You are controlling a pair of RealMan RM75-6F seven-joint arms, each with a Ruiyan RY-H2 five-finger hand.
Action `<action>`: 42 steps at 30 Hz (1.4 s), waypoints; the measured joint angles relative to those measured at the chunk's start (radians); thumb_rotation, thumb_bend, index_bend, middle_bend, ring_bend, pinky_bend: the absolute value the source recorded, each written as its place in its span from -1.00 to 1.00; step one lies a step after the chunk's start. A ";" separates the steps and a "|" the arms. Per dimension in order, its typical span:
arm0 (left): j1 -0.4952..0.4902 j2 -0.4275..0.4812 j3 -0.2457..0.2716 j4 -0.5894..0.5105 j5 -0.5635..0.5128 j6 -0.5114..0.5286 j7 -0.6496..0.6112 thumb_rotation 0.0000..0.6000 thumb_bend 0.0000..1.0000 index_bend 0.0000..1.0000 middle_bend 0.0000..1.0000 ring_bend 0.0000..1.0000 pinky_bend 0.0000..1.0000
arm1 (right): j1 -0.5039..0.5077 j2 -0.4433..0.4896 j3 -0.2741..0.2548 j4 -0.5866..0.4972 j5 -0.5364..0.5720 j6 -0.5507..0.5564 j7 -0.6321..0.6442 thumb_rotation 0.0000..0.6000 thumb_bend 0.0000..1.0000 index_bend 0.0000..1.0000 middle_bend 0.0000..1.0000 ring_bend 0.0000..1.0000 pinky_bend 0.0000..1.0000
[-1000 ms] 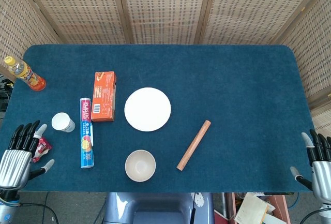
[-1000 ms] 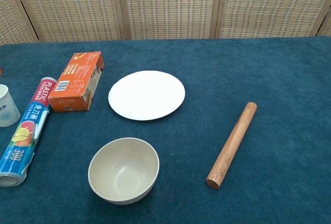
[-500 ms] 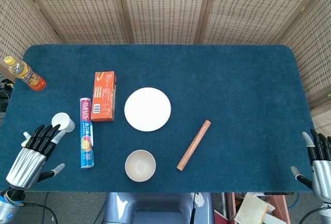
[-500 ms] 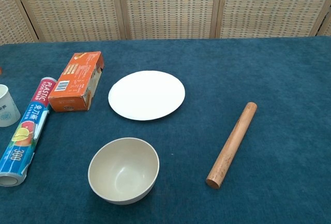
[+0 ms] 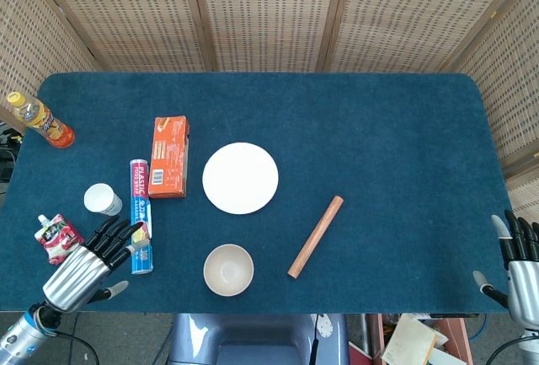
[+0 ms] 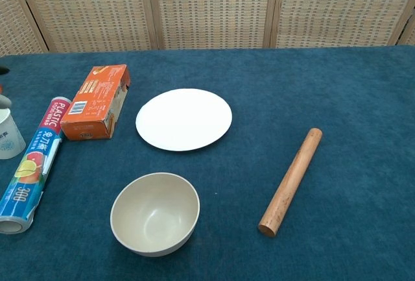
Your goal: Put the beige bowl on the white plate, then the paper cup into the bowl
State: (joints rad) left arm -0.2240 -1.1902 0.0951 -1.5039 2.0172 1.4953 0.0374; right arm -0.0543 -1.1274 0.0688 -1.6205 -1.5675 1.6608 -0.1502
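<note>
Opening step, nothing lifted yet: the beige bowl (image 5: 228, 269) sits upright and empty on the blue tabletop (image 5: 379, 146), near the front edge, just in front of the bare white plate (image 5: 240, 178). The left robot hand (image 5: 88, 264) hovers over the front-left corner, fingers spread, holding nothing, tips beside the plastic wrap roll (image 5: 141, 216). The right robot hand (image 5: 522, 268) waits off the right edge, fingers apart, empty. The next move calls for a reach across to the bowl's rim. The paper cup (image 5: 102, 199) stands upright, left of the roll.
</note>
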 measured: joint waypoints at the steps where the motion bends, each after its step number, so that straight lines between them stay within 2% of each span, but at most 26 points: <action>1: -0.006 -0.008 0.003 0.000 0.002 -0.014 0.007 1.00 -0.69 -0.60 -1.00 -1.00 -1.00 | 0.000 0.000 0.000 0.000 0.001 0.000 0.001 1.00 -0.66 -1.00 -1.00 -1.00 -1.00; 9: -0.048 -0.059 0.007 -0.009 0.001 -0.098 0.059 1.00 -0.69 -0.49 -1.00 -1.00 -1.00 | 0.000 0.003 0.001 0.002 0.005 -0.003 0.010 1.00 -0.66 -1.00 -1.00 -1.00 -1.00; 23: -0.127 -0.145 -0.019 -0.040 -0.051 -0.262 0.178 1.00 -0.63 -0.30 -1.00 -1.00 -1.00 | -0.001 0.010 0.005 0.004 0.016 -0.005 0.037 1.00 -0.66 -1.00 -1.00 -1.00 -1.00; 42: -0.217 -0.267 -0.053 -0.093 -0.157 -0.457 0.358 1.00 -0.51 -0.20 -1.00 -1.00 -1.00 | -0.004 0.024 0.012 0.010 0.034 -0.007 0.090 1.00 -0.66 -1.00 -1.00 -1.00 -1.00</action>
State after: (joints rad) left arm -0.4412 -1.4567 0.0423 -1.5967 1.8599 1.0386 0.3953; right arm -0.0583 -1.1032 0.0805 -1.6109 -1.5340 1.6543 -0.0599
